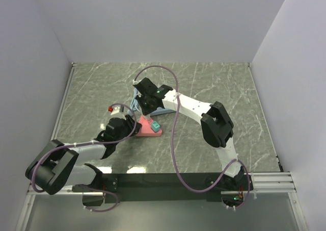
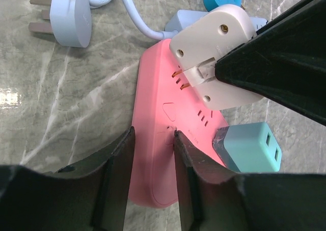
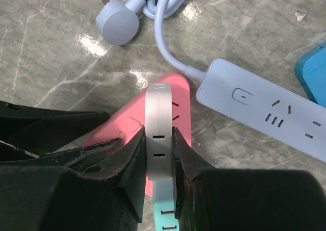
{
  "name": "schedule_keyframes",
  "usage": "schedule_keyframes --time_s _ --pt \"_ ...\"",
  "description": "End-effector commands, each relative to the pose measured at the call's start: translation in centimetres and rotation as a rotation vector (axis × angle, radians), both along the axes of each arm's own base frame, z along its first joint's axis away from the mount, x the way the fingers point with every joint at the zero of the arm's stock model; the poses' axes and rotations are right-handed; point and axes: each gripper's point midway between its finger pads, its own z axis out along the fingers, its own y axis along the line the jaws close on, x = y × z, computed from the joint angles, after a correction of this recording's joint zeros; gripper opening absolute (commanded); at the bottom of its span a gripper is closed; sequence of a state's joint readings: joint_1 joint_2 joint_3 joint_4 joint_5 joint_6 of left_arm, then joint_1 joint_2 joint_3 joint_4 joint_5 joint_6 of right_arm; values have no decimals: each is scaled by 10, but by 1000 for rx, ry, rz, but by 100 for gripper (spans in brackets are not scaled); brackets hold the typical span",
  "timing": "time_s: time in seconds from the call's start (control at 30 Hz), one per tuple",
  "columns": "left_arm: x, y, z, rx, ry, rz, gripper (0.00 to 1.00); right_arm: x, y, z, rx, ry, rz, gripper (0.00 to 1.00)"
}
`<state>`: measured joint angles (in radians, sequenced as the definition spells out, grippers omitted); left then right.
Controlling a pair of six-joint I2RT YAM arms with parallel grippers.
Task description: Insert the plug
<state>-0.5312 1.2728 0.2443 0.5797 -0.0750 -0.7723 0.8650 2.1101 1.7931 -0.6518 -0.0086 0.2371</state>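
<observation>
A pink power strip [image 2: 153, 164] lies on the marble table, also in the top view [image 1: 147, 129]. A teal adapter [image 2: 252, 147] is plugged into its near end. My right gripper [image 3: 159, 139] is shut on a white plug [image 3: 159, 134] and holds it tilted just above the strip. The plug's copper prongs [image 2: 181, 79] hang close over the socket slots. My left gripper [image 2: 152, 136] is low over the strip's end, jaws narrowly apart. One fingertip sits at the strip's left edge and the other rests on its top face.
A pale blue power strip [image 3: 265, 106] lies just behind the pink one, with its coiled cord and three-pin plug [image 2: 69, 17]. A blue block [image 3: 313, 73] sits behind its long side. White walls enclose the table [image 1: 214, 83]. A purple cable [image 1: 175, 124] loops over the right arm.
</observation>
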Motion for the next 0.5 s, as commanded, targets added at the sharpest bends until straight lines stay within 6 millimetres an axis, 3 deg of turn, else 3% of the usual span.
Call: schedule_keyframes --time_s 0.0,0.47 --pt "-9 -6 -10 14 52 -48 41 -47 -23 -75 -185 191 44 0" --pt "-9 -6 -11 14 55 -47 40 -60 -25 -89 -200 222 50 0"
